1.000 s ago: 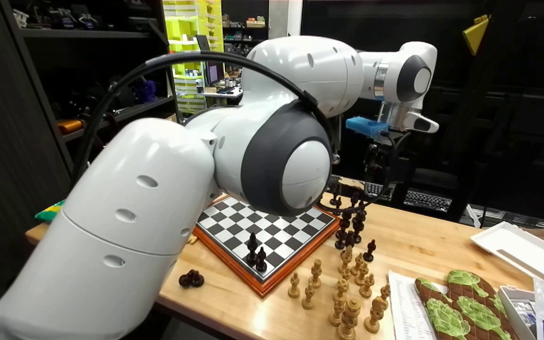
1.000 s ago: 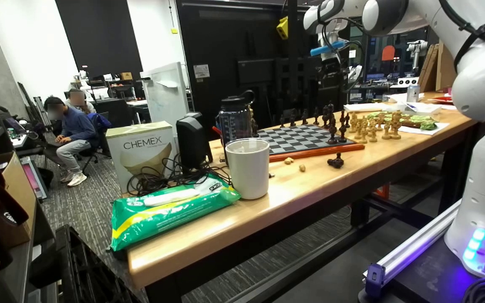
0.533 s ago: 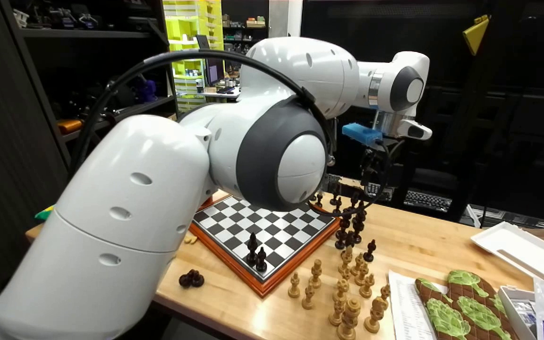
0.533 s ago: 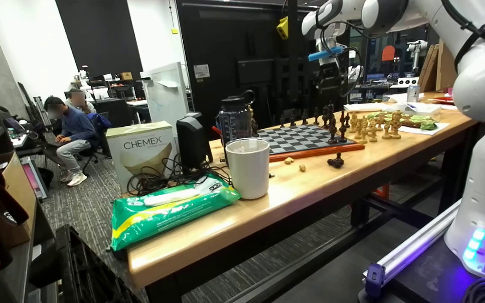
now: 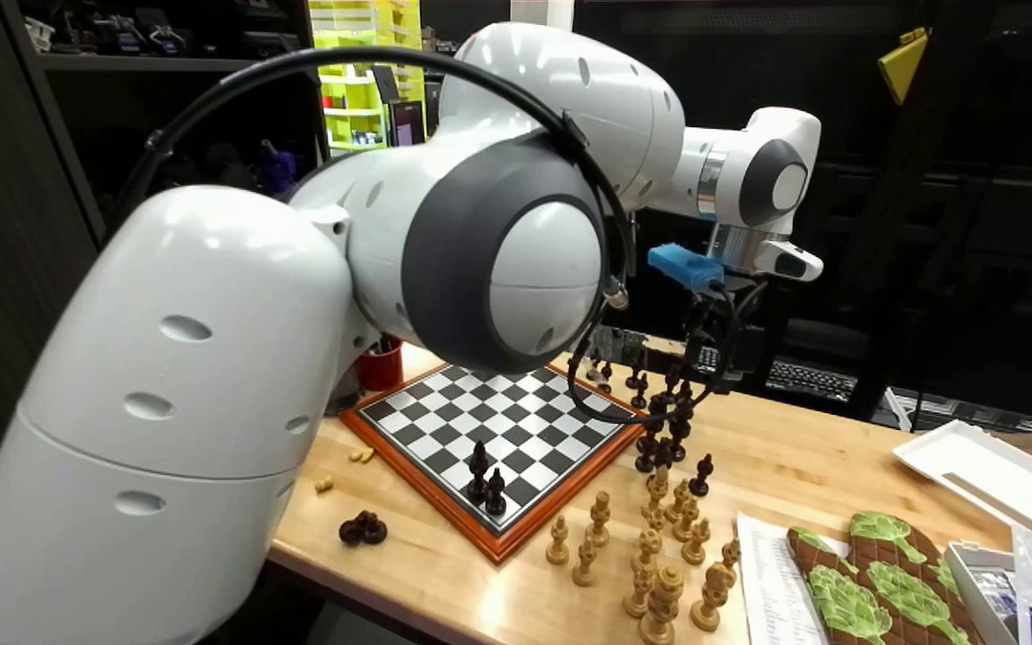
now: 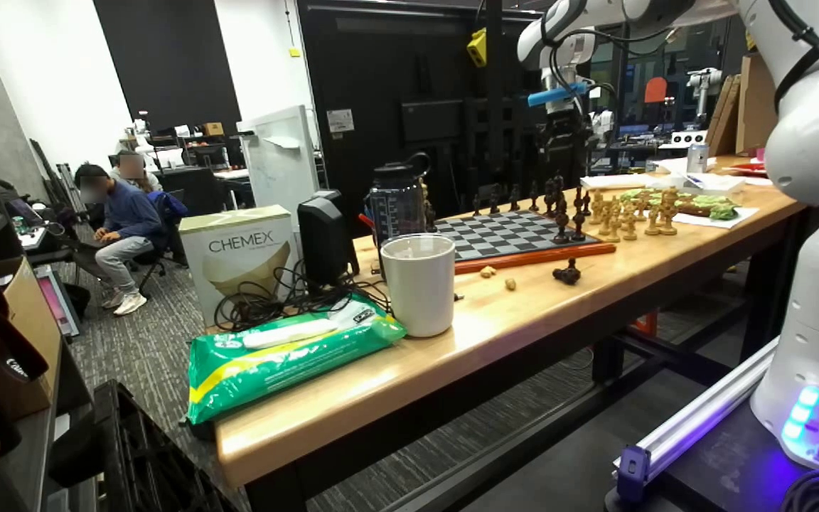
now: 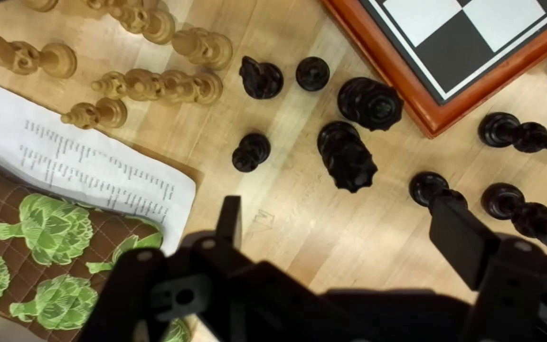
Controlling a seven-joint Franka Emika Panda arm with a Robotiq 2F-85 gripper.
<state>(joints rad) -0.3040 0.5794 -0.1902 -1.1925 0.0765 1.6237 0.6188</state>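
Brown quilted cloth point(image 7: 50, 228) patterned with green artichokes lies at the left of the wrist view, overlapping a printed sheet point(image 7: 112, 166) of white paper. Above the sheet in that picture, pale chess pieces point(image 7: 202, 47) stand clustered. Next comes the gripper point(image 7: 340, 218), its fingers point(image 7: 228, 218) well apart, the wooden surface point(image 7: 297, 242) visible between them. Just above that gap in the picture stand dark chess pieces point(image 7: 347, 156): a horse-headed one point(image 7: 260, 80), two small ones, and two with crowned tops close together, one of these near the red-brown frame of the chessboard point(image 7: 458, 47). Farther right, another dark piece point(image 7: 429, 187) is partly hidden behind a fingertip, with a taller dark piece point(image 7: 534, 219) just beside it.

In both exterior views the gripper hangs above the surface, black against a black backdrop, so its fingertips are hard to make out there. From left to right in an exterior view come a red cup point(image 5: 382, 367), the chessboard with two dark pieces point(image 5: 478, 470) standing at its near corner, a keyboard point(image 5: 812, 380) farther back, and a white tray point(image 5: 1000, 468).
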